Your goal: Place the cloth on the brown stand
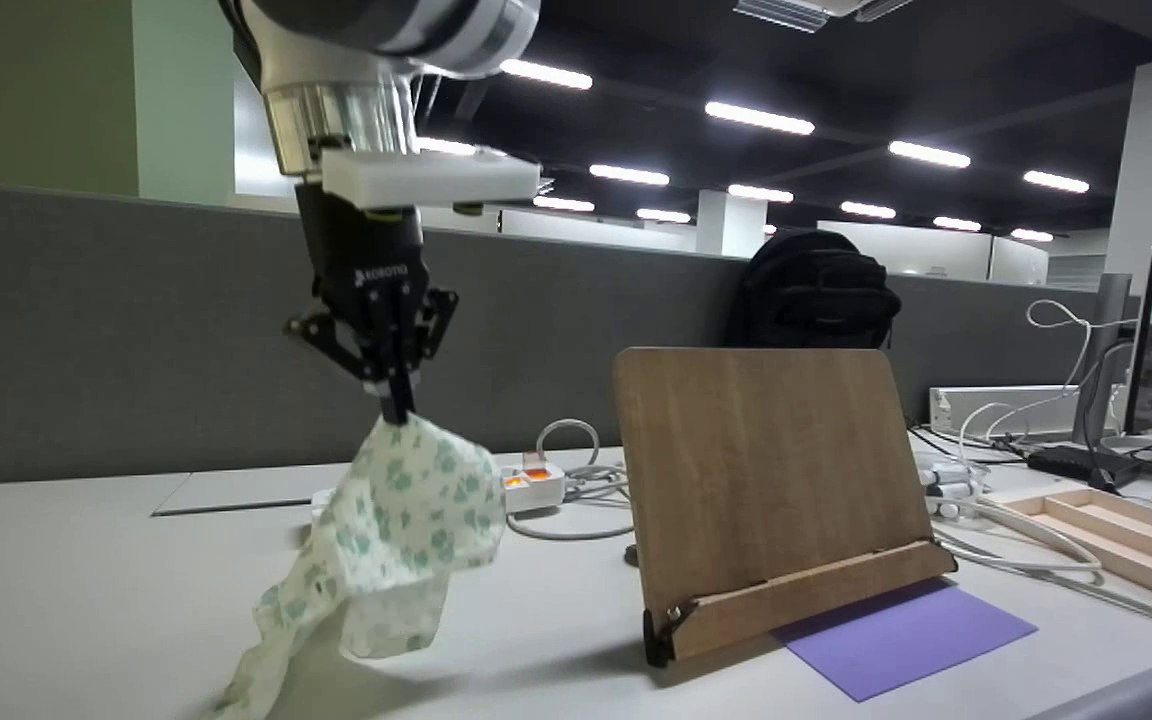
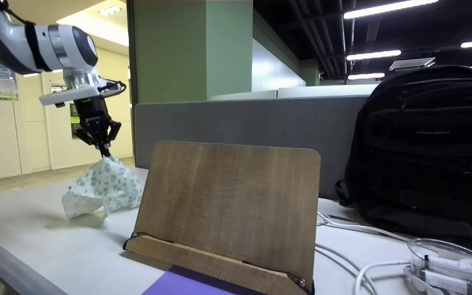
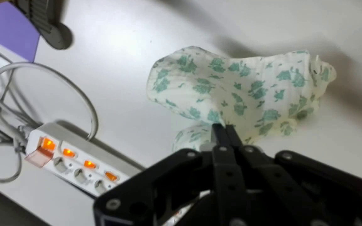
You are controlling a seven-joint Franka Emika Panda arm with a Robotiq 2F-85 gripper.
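A white cloth with green flower print point(image 1: 421, 510) hangs from my gripper point(image 1: 397, 408); both also show in the other exterior view, the cloth point(image 2: 111, 184) below the gripper point(image 2: 105, 153). In the wrist view the fingertips point(image 3: 224, 127) are shut on a pinched fold of the cloth point(image 3: 250, 88). Its lower end hangs down to or close to the white table. The brown wooden stand point(image 1: 766, 460) is upright and leans back, with a ledge along its bottom. It also shows in an exterior view point(image 2: 232, 200). The cloth and gripper are beside the stand, apart from it.
A purple sheet point(image 1: 921, 635) lies under the stand's front. A power strip point(image 3: 83, 163) with loose cables lies behind the cloth. A black backpack point(image 2: 428, 159) stands behind the stand. A wooden tray point(image 1: 1126, 545) and a clear container with small bottles point(image 2: 451, 266) are beyond it.
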